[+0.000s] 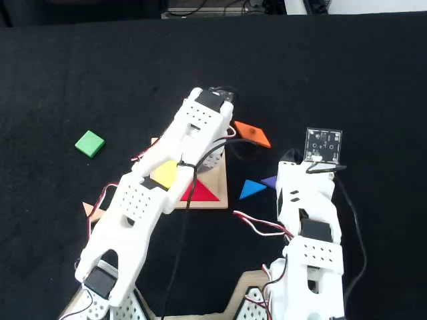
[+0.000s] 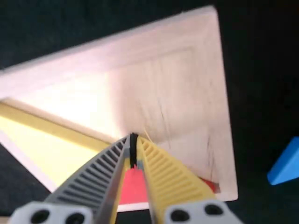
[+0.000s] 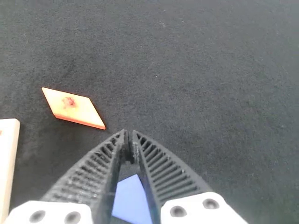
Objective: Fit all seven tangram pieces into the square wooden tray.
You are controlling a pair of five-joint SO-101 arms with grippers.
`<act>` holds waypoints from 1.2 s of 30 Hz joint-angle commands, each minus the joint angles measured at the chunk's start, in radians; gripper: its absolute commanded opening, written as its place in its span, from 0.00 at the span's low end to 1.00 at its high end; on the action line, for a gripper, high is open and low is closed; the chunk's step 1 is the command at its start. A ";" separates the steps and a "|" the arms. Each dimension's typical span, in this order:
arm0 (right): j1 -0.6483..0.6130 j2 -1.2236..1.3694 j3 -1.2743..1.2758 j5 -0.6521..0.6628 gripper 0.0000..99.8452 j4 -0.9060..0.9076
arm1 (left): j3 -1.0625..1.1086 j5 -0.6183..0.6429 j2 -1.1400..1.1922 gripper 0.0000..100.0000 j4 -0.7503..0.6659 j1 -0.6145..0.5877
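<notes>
**Both grippers pinched shut; two pieces in the tray**

Left gripper (image 2: 133, 142): fingers closed tip to tip, gripping no piece. It hangs over the square wooden tray (image 2: 140, 42), with the tips above bare tray floor. The yellow piece (image 2: 46, 144) lies in the tray just beside the tips. The red piece (image 2: 133, 186) sits under the fingers, back toward the wrist, reaching into a tray corner. The blue triangle (image 1: 251, 189) lies outside the tray on the black cloth (image 1: 67, 67), between the two arms.

Right gripper (image 3: 127, 137): fingers also together, over the cloth. The purple piece (image 3: 131, 200) lies beneath the fingers, behind the tips. The orange parallelogram (image 3: 72, 108) lies ahead of the tips, off toward the tray side and apart from the tray. The green square (image 1: 89, 143) and a pale triangle (image 1: 91, 211) lie beyond the left arm, well apart from both grippers.
</notes>
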 commanded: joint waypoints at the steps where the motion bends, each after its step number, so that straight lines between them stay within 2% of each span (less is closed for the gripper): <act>1: 0.020 -0.019 -0.022 -0.008 0.01 -0.020 | 0.061 0.014 -0.003 0.03 0.012 -0.007; 6: 0.021 -0.019 -0.022 -0.008 0.01 -0.020 | 0.096 0.014 -0.120 0.03 0.012 -0.002; 10: 0.023 -0.019 -0.022 -0.008 0.01 -0.020 | 0.130 0.008 -0.293 0.03 0.012 -0.048; 16: 0.023 -0.019 -0.022 -0.008 0.01 -0.020 | 0.185 -0.095 -0.666 0.03 0.014 -0.183; 22: 0.015 -0.019 -0.022 -0.008 0.02 -0.020 | 0.410 -0.150 -1.048 0.03 0.006 -0.331; 29: 0.015 -0.018 -0.079 0.000 0.02 0.052 | 0.914 -0.143 -1.169 0.03 -0.244 -0.628; 33: 0.014 -0.010 -0.248 -0.002 0.02 0.276 | 1.185 -0.150 -1.304 0.03 -0.454 -0.754; 36: 0.000 -0.010 -0.418 0.000 0.02 0.451 | 1.403 -0.178 -1.427 0.03 -0.658 -0.756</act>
